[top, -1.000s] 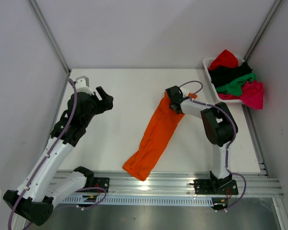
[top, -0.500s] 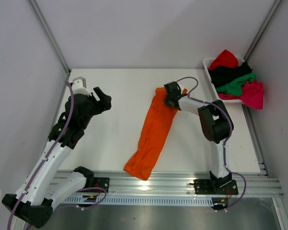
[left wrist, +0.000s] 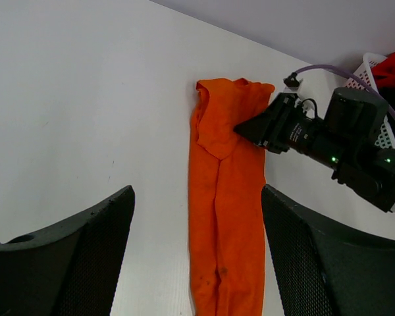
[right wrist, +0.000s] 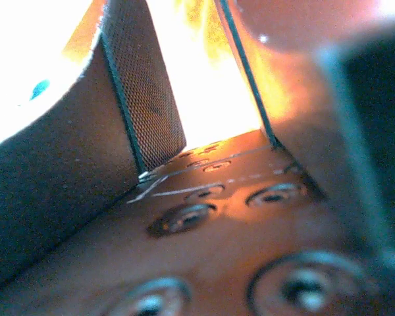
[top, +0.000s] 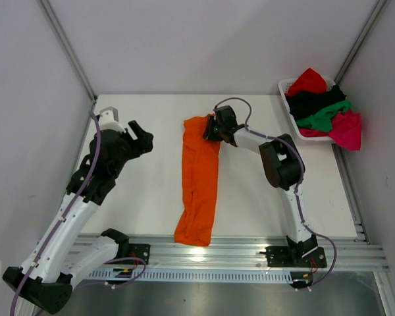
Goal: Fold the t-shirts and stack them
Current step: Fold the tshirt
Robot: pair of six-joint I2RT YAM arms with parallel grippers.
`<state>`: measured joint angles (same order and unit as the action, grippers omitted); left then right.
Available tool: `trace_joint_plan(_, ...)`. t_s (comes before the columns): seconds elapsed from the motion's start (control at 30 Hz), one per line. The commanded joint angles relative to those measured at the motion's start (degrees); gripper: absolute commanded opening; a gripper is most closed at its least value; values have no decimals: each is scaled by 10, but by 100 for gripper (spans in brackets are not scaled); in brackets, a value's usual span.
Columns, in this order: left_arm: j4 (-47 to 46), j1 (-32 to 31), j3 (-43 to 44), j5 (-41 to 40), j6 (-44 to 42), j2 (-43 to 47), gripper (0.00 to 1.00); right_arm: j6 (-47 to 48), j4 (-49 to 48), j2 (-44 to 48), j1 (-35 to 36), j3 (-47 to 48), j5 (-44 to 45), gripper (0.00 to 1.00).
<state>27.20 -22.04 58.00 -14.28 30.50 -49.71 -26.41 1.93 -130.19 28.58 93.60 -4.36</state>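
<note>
My right tool (top: 212, 127) clamped the far end of the single orange t-shirt (top: 199, 184), which stretched nearward from it on the surface (top: 151, 191). My left tool (top: 141, 133) gaped empty, well left. Four other t-shirts (top: 322, 108) filled one basket (top: 284, 87) to its right.

Bright orange cloth (right wrist: 204, 79) between dark fingers (right wrist: 145, 85)

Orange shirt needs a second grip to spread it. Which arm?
Left. The left pincer is open and empty beside the orange t-shirt; the right pincer is clamped on its far end.
</note>
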Motion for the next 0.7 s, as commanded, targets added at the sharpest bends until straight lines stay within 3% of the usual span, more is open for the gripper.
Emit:
trace_joint_plan(0.0,1,3,-10,10,11,19,80,32,17,-46,24,67,-53,36)
trace_joint_plan(0.37,14,3,-28,9,16,40,80,56,86,-136,18,257,-37,36)
trace_joint_plan(0.67,22,3,-43,7,18,59,80,54,103,-165,-10,299,-6,37)
